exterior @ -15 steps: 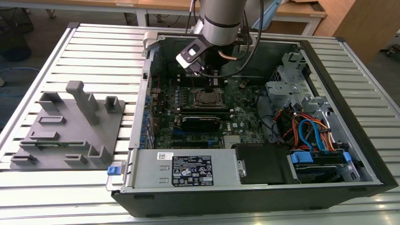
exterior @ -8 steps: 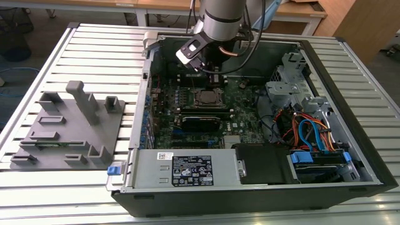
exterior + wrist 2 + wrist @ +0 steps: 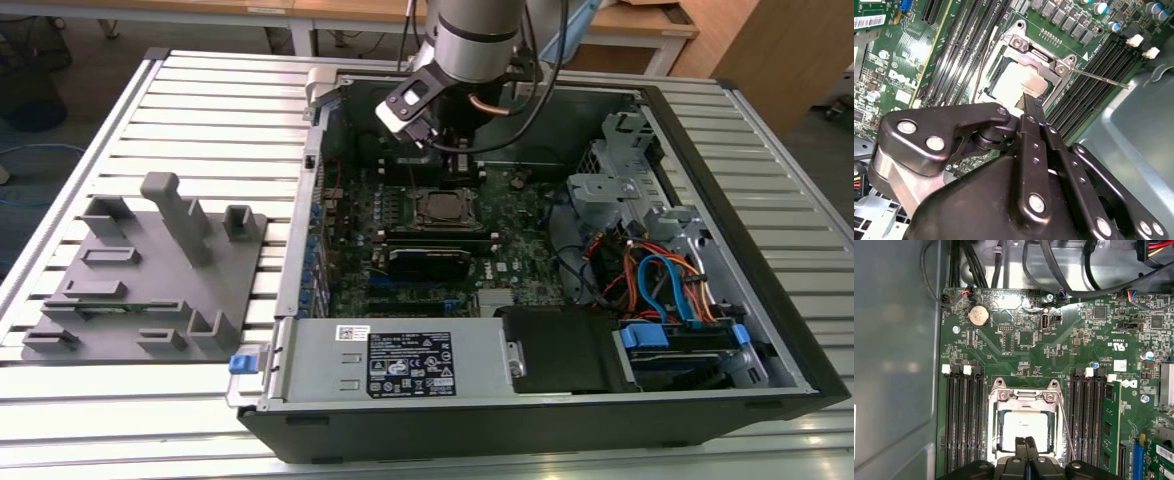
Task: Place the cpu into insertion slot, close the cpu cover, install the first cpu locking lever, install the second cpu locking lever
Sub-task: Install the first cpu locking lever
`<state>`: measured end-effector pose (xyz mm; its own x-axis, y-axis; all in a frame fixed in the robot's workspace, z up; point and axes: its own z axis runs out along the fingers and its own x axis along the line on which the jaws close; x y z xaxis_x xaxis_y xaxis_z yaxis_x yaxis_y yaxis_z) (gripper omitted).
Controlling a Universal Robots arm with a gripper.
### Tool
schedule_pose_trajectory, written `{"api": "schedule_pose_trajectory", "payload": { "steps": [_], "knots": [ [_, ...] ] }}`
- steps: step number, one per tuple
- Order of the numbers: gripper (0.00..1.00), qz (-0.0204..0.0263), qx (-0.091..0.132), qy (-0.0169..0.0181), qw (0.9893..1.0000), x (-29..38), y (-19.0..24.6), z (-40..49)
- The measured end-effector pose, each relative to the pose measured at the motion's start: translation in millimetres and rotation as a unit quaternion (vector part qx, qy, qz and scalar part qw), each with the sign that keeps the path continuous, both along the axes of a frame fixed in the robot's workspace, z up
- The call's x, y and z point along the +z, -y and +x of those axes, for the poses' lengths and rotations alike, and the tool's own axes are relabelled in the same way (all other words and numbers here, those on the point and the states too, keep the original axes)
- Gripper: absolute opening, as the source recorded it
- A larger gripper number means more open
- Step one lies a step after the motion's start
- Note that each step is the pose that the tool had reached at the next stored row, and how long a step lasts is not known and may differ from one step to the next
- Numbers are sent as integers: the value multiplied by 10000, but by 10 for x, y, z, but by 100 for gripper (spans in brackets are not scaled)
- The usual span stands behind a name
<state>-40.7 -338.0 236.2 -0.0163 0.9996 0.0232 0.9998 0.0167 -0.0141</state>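
In the exterior view an open computer case (image 3: 787, 330) lies on a slatted table (image 3: 200, 100). The arm (image 3: 474, 40) comes in from twelve o'clock and hangs over the green board. The insertion slot (image 3: 414, 210) sits at about ten o'clock from the case's middle. A silver power supply (image 3: 387, 360) lies at six o'clock from the slot, and a grey fixture tray (image 3: 147, 270) stands outside the case at nine o'clock.

The cpu (image 3: 1026, 422) (image 3: 1019, 80) lies flat in the slot, its dull metal top facing up out of the case. It is square, so it has no long axis, and its edges run in line with the memory slots (image 3: 961, 425) on either side. The cpu cover (image 3: 1026, 396) (image 3: 1019, 42) lies down around the chip, whose top shows through the window. A thin lever rod (image 3: 1099, 79) (image 3: 1068, 430) runs out from one corner of the frame, along the side of the socket.

In both wrist views the gripper (image 3: 1026, 441) (image 3: 1031, 100) has its two black fingers pressed together with nothing between them. The tips sit at the cpu's edge nearest the wrist. I cannot tell whether they press on it.
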Motion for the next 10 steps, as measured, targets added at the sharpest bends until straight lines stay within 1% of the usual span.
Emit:
{"api": "schedule_pose_trajectory", "payload": {
  "steps": [1, 3, 5, 8, 10],
  "knots": [
    [10, -1, 42, 0, 10000, 0, 0, 0],
    [10, -2, 204, -1, 9998, 1, 0, -1],
    [10, -2, 383, -1, 9993, 1, 0, -1],
    [10, -1, 659, -1, 9978, 0, 0, 0],
    [10, -1, 838, 0, 9965, 0, 0, 0]
  ]
}}
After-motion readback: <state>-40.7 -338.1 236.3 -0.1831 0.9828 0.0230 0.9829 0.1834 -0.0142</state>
